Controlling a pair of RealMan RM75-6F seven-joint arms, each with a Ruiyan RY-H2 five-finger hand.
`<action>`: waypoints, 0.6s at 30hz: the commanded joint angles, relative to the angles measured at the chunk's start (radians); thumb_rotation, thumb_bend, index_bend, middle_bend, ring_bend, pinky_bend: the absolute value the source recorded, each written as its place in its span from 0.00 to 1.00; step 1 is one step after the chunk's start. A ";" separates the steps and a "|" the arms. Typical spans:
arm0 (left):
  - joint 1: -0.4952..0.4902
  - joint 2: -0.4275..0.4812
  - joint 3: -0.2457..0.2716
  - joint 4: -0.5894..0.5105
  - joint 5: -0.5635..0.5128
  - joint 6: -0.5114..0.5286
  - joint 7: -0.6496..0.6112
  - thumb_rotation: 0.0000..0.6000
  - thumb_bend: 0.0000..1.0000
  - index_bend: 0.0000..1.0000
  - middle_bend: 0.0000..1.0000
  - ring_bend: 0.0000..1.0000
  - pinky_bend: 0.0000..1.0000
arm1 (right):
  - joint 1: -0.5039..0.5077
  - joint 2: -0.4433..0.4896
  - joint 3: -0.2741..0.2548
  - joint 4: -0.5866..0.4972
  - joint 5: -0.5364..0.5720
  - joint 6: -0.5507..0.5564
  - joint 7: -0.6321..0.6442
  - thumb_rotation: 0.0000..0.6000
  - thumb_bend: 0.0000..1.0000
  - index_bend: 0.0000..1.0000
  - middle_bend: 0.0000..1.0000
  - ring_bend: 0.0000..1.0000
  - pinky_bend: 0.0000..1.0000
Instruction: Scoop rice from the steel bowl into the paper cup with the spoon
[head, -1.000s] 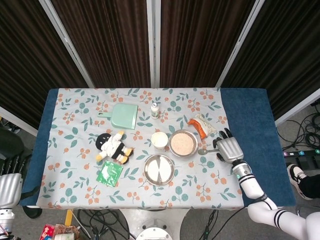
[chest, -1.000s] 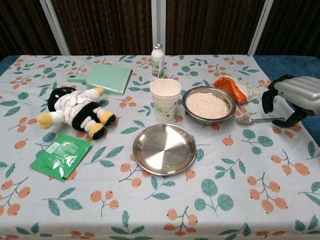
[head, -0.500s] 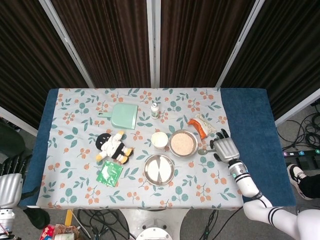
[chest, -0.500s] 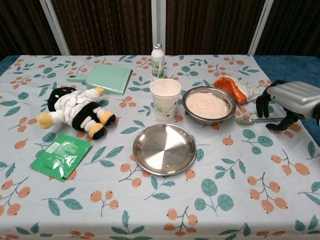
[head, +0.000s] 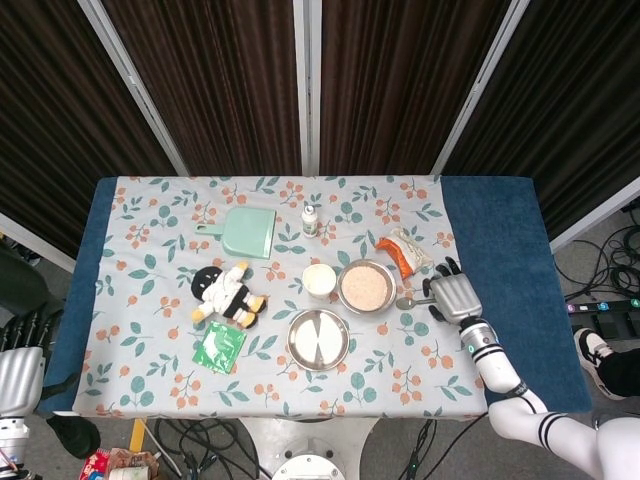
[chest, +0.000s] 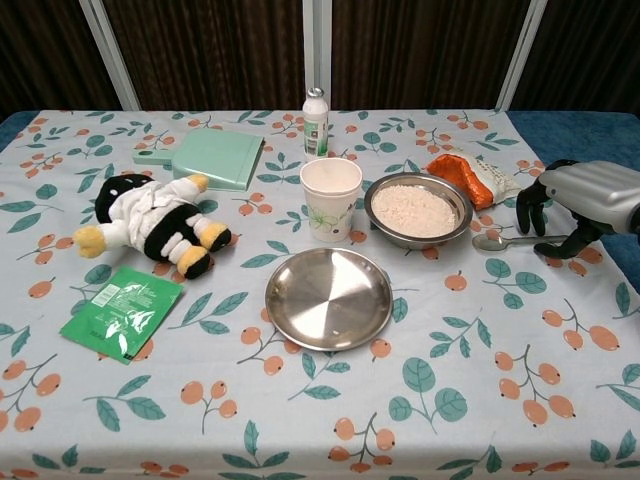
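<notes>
The steel bowl (head: 366, 287) (chest: 417, 210) of rice stands right of centre, with the empty paper cup (head: 319, 280) (chest: 331, 198) upright just to its left. A metal spoon (head: 405, 301) (chest: 505, 241) lies flat on the cloth right of the bowl, its scoop end toward the bowl. My right hand (head: 455, 297) (chest: 580, 200) arches over the handle's far end, fingers curled down on one side and thumb (chest: 575, 243) on the other, not lifting it. My left hand (head: 18, 375) hangs off the table's left edge, holding nothing.
An empty steel plate (head: 318, 339) (chest: 329, 298) sits in front of the bowl. An orange snack packet (chest: 470, 176) lies behind the spoon. A small bottle (chest: 316, 121), mint dustpan (chest: 215, 158), plush toy (chest: 150, 222) and green sachet (chest: 122, 310) lie to the left.
My right hand stayed by the spoon handle, shifting only slightly. The spoon, bowl and cup have not moved.
</notes>
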 joint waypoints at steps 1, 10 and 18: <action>0.000 0.000 0.000 -0.001 -0.002 0.000 0.000 1.00 0.07 0.18 0.12 0.06 0.04 | 0.002 0.000 -0.002 0.000 0.002 -0.004 -0.004 1.00 0.26 0.49 0.51 0.18 0.07; 0.004 -0.002 0.002 0.003 -0.003 0.003 -0.006 1.00 0.07 0.18 0.12 0.06 0.04 | 0.012 -0.005 -0.002 0.007 0.018 -0.025 -0.016 1.00 0.27 0.50 0.51 0.18 0.07; 0.007 -0.007 0.004 0.010 0.000 0.007 -0.010 1.00 0.07 0.18 0.12 0.06 0.04 | 0.019 -0.008 -0.007 0.008 0.022 -0.038 -0.021 1.00 0.29 0.53 0.53 0.19 0.07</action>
